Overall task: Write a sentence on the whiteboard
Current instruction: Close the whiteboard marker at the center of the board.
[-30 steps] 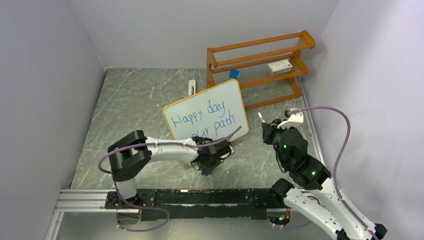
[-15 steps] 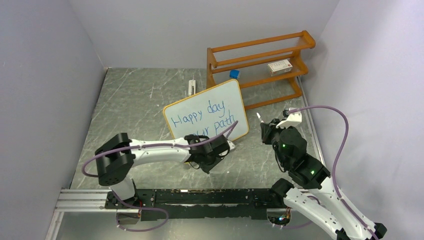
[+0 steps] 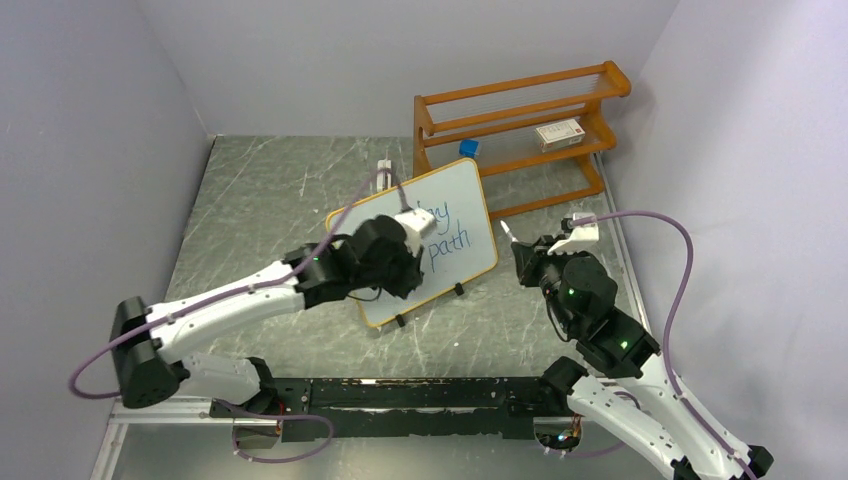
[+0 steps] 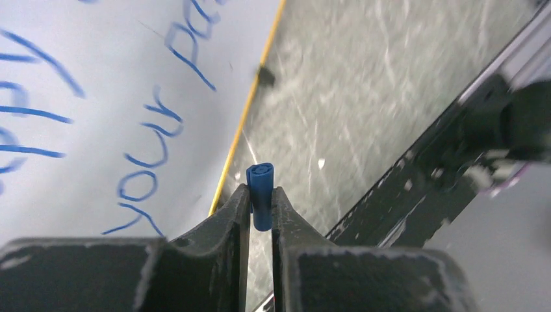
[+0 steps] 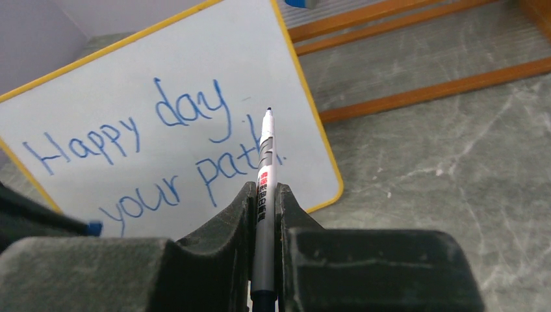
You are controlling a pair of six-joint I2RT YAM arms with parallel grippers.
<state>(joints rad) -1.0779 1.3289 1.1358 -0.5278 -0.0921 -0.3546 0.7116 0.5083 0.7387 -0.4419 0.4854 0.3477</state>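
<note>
Looked down from above. Found the whiteboard [image 3: 465, 212] standing on small black feet mid-table, leaning back, close to the orange shelf rack [image 3: 520, 125] at its 1 o'clock. Noted a small white box [image 3: 559, 133] and a blue object [image 3: 469, 147] on the rack's shelves. Also noted a white item [image 3: 384, 170] lying on the grey table [image 3: 260, 200] at the board's 11 o'clock. Read only "path" and part of "day" of the sentence [image 3: 447, 246]; lost the rest behind the left arm [image 3: 250, 295], stretched across the board's left half. Spotted the right gripper [image 3: 522, 262] at the board's 3 o'clock, apart from it, holding a marker [image 3: 508, 236] angled toward 11 o'clock.

Turned to the left wrist. Saw the left gripper [image 4: 260, 201] pinched narrow on a blue cap [image 4: 260, 185], just beside the board's yellow-edged frame. Made out "your" at 9 o'clock and a blurred black rail at 3 o'clock.

Turned to the right wrist. Saw fingers clamped tight on the marker, tip aimed at 12 o'clock and overlapping "path"; could not tell whether touching. Read both blue lines, the end of "path" partly hidden. Caught the blue cap again at 8 o'clock.
</note>
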